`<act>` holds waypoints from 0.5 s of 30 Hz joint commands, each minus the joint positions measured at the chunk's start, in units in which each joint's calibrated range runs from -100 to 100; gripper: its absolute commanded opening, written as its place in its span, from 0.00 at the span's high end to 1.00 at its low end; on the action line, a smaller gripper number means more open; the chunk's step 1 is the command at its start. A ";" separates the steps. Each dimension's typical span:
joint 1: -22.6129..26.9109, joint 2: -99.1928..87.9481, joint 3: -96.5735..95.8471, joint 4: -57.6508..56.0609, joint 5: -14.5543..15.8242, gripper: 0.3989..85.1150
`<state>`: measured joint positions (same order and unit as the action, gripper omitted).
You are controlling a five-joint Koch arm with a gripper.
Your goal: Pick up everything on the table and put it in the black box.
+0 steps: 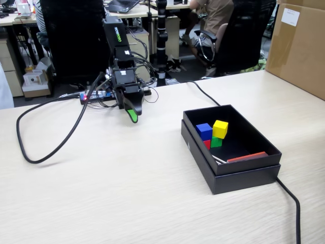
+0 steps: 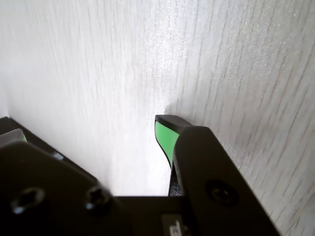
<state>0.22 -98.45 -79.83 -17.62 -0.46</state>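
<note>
We see the black box on the table holding the yellow cube atop the green cube, the blue cube atop the red cube; the gripper hangs well apart

My end effector is black with a bright green tip, over a pale beige wood-grain surface. The matte black box holds a blue cube, yellow cube, green cube and red cube, beside a thin red stick.
</note>
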 commanded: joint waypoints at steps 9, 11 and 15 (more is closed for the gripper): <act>-0.24 -1.55 -14.55 16.10 -1.61 0.41; -0.20 -1.55 -16.46 16.88 -1.66 0.41; -0.20 -1.55 -17.27 16.28 -1.71 0.42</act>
<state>0.02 -100.00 -94.89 0.58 -1.78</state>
